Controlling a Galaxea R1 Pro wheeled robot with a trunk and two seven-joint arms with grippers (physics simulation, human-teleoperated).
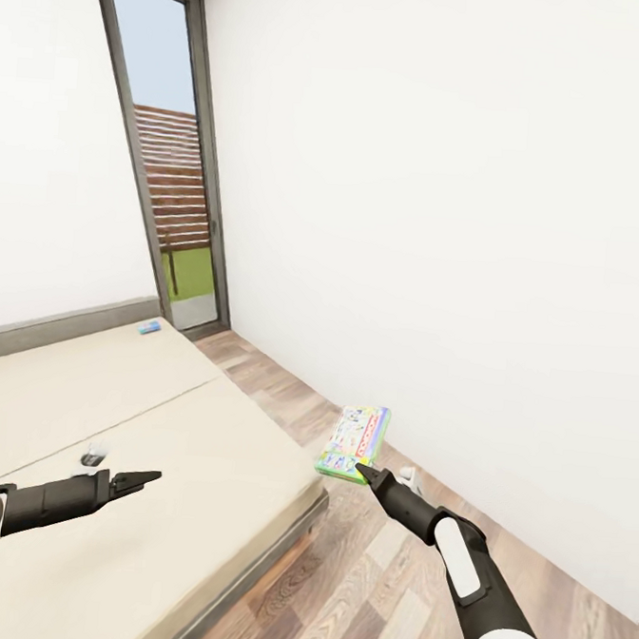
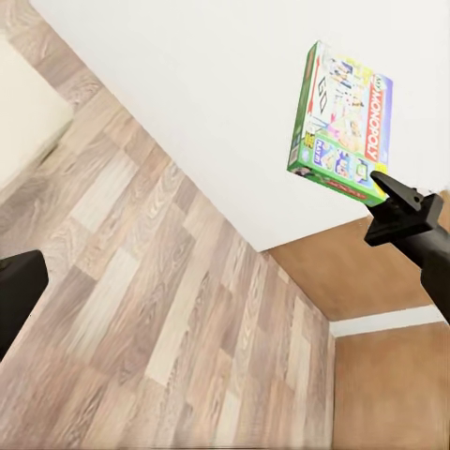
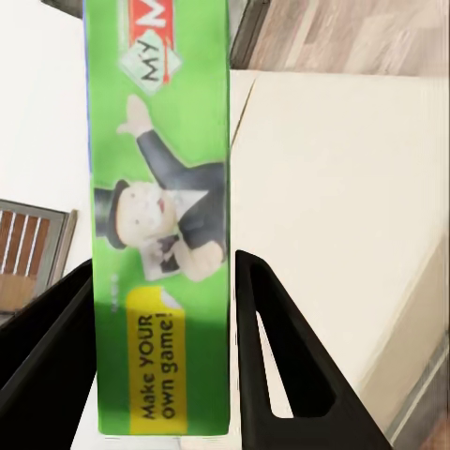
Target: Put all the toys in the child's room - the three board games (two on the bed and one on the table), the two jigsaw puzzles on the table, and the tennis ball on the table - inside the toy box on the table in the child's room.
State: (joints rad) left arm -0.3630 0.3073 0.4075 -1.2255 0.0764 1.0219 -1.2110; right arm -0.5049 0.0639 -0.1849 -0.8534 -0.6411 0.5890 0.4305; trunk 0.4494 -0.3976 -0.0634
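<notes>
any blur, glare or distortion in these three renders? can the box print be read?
Head view: flat even light, no glare, wide-angle slant on the door frame; board game print too small to read. Left wrist view: sharp, box logo legible. Right wrist view: box fills much of the frame, slightly soft, "Make YOUR own game!" readable between the right gripper fingers.

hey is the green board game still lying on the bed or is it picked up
Picked up: the right gripper holds the green board game in the air over the wooden floor, beside the bed.
</notes>
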